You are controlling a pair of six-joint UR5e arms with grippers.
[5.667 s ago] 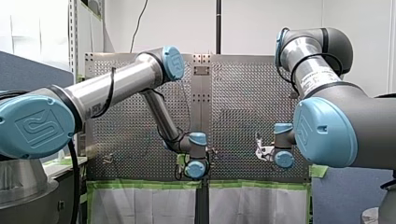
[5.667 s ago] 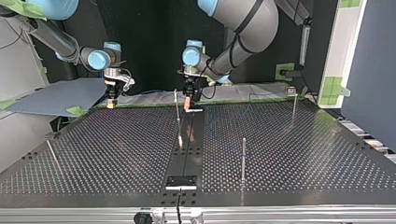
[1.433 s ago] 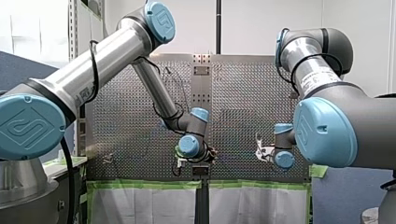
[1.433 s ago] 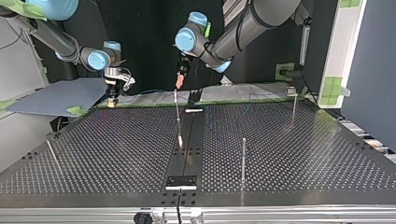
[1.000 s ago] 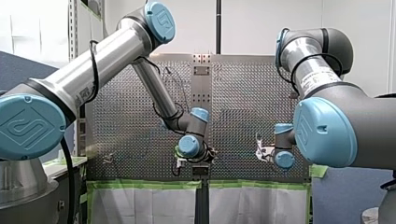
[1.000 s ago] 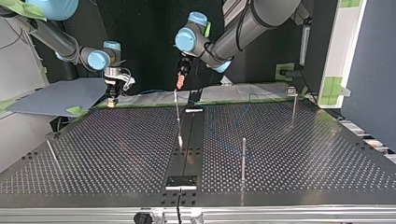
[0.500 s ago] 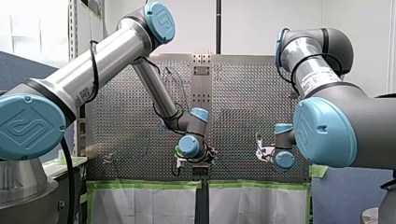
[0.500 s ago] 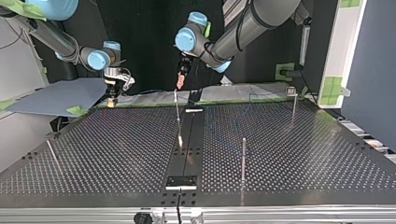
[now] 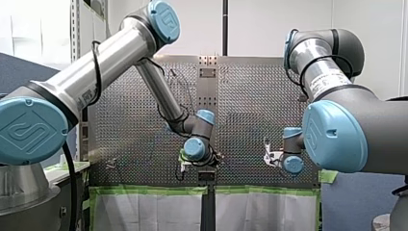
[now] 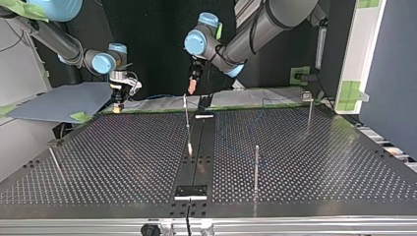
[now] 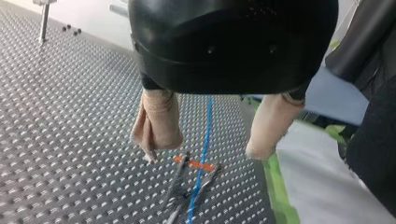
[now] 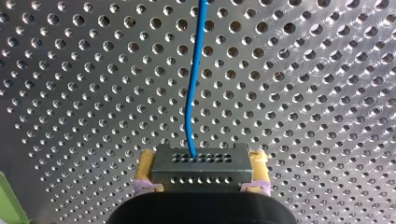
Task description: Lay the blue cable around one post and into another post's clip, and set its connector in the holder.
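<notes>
Perforated metal worktop (image 9: pixel 125 137) fills the front view's background, with my left arm (image 9: pixel 195 147) reaching to its middle and my right arm (image 9: pixel 288 161) low at the view's right; neither pair of jaws can be read from here. In the top view the left jaws hang above a thin leaning post (image 10: pixel 187 115) by the far edge, while the right jaws sit low at the far edge on the view's left. A black holder (image 10: pixel 191 191) lies at the near edge. From the left wrist, beige pads (image 11: pixel 156 119) stand well apart with nothing between them (released), and the blue cable (image 11: pixel 205 126) runs over the worktop under the gap, past an orange-marked clip (image 11: pixel 195 164). From the right wrist, yellow pads (image 12: pixel 145 167) are clenched on the grey connector (image 12: pixel 201 167), the cable leading away ahead of it across the holes
</notes>
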